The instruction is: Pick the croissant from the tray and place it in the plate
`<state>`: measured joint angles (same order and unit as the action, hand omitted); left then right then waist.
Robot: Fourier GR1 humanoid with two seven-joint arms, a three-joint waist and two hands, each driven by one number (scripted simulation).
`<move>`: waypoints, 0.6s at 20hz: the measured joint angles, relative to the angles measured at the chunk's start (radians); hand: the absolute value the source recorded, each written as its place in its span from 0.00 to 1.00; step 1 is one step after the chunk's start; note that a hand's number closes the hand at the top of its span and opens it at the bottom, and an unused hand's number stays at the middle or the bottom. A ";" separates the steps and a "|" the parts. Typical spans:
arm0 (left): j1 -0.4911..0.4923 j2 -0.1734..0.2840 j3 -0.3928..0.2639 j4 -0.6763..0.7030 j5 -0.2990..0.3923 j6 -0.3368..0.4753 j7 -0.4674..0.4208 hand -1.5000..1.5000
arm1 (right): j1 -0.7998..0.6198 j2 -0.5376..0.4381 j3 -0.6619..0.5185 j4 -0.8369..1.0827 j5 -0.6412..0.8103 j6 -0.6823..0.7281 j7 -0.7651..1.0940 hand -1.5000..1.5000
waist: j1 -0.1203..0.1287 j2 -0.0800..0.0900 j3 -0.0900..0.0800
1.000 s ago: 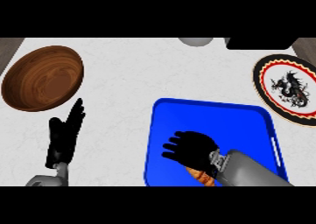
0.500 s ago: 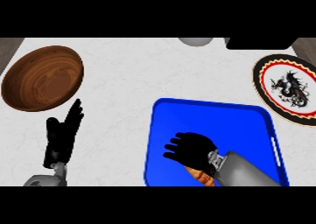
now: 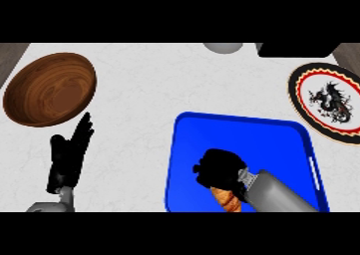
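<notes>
One right hand (image 3: 221,168) (curled) over croissant (image 3: 228,199)

A grained wooden bowl (image 3: 51,90), a smooth blue plastic-looking tray (image 3: 241,134) and a flaky golden croissant (image 3: 228,199) sit on pale marbled counter (image 3: 153,84).

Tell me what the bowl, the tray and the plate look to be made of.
The bowl looks like wood: brown, with darker grain streaks and a soft sheen. The tray seems plastic: one flat, saturated blue with rounded corners and a raised rim. The plate looks like glazed ceramic, though that is less sure: a white centre with a dark dragon figure, ringed in red and black.
</notes>
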<state>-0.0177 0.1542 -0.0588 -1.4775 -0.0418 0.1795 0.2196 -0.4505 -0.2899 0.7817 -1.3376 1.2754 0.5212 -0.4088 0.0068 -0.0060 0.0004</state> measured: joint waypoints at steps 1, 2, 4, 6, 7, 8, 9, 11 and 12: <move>-0.006 -0.002 0.005 0.006 0.003 -0.005 -0.002 0.50 | 0.002 0.002 -0.008 -0.002 0.011 -0.014 -0.012 1.00 | -0.001 0.001 0.000; -0.007 -0.001 0.009 0.000 0.008 -0.012 0.006 0.50 | -0.010 0.017 -0.018 0.005 0.021 -0.020 -0.015 1.00 | -0.001 0.002 0.000; 0.002 -0.004 0.011 0.008 0.002 -0.010 -0.011 0.50 | 0.003 0.025 -0.039 -0.016 0.034 -0.047 -0.004 1.00 | -0.003 0.003 0.000; 0.003 -0.009 0.010 0.011 -0.002 -0.007 -0.013 0.50 | 0.006 0.037 -0.092 -0.026 0.027 -0.086 0.022 1.00 | -0.005 0.004 0.000; 0.005 -0.011 0.011 0.008 -0.001 -0.005 -0.014 0.50 | 0.010 0.042 -0.145 -0.019 0.013 -0.105 0.052 1.00 | -0.008 0.005 0.000; 0.010 -0.008 0.017 0.007 0.001 -0.004 -0.016 0.50 | 0.018 0.043 -0.208 -0.012 -0.006 -0.127 0.086 1.00 | -0.016 0.006 0.001; 0.012 -0.009 0.019 0.005 0.002 -0.001 -0.013 0.50 | 0.022 0.044 -0.279 -0.006 -0.031 -0.148 0.120 1.00 | -0.025 0.006 0.002; 0.015 -0.009 0.028 0.003 0.004 0.006 -0.013 0.50 | 0.027 0.054 -0.425 0.015 -0.081 -0.188 0.203 1.00 | -0.045 0.010 0.004; 0.014 -0.007 0.030 -0.001 0.006 0.006 -0.010 0.50 | 0.031 0.059 -0.496 0.024 -0.105 -0.216 0.243 1.00 | -0.051 0.011 0.005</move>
<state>-0.0034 0.1472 -0.0283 -1.4789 -0.0359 0.1854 0.2100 -0.4194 -0.2314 0.2856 -1.3136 1.1703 0.3056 -0.1653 -0.0443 0.0048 0.0057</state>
